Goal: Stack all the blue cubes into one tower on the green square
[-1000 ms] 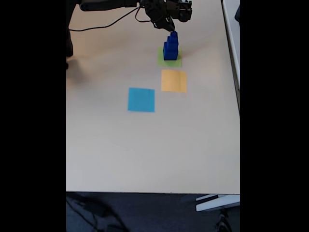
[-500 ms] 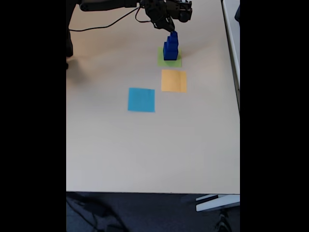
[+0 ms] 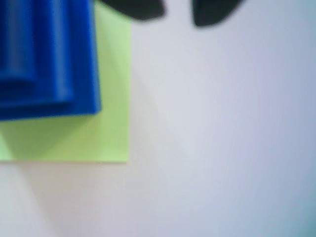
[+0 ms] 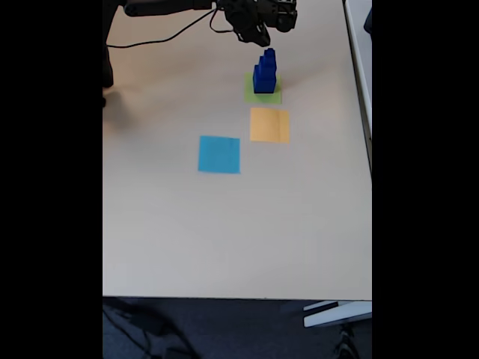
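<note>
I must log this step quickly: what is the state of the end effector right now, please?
End effector: open and holding nothing; in the wrist view its two dark fingertips stand apart over bare table, beside the tower on the green square.

In the fixed view the dark arm (image 4: 168, 7) reaches in from the upper left and runs nearly level along the top edge, ending in the hand (image 4: 260, 39), which points down and a little rightward. The hand hangs free, touching nothing. In the wrist view two dark fingertips (image 3: 138, 9) show at the top edge, with a clear gap between them and nothing held there.
</note>
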`<state>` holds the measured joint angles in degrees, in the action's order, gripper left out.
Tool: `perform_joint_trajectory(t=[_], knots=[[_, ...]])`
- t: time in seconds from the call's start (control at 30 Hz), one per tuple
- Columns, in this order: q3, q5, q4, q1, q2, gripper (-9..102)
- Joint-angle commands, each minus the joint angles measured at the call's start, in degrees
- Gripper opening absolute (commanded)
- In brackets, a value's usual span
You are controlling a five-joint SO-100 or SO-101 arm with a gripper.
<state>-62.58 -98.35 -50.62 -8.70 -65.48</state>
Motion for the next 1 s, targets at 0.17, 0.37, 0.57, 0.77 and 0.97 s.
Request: perform_joint_trajectory(t=[0.17,0.37,0.57,0.77,0.97], knots=[[3.16,-4.31,1.05,-2.64,-3.52,0],[2.90,-6.59,1.05,-3.87,-2.64,0],[3.08,-4.39,0.97,-3.34,-2.81,0],[3.08,0.88,1.05,-3.16,-5.01,0],[9.67,13.71,1.41,-1.58,-6.94,0]])
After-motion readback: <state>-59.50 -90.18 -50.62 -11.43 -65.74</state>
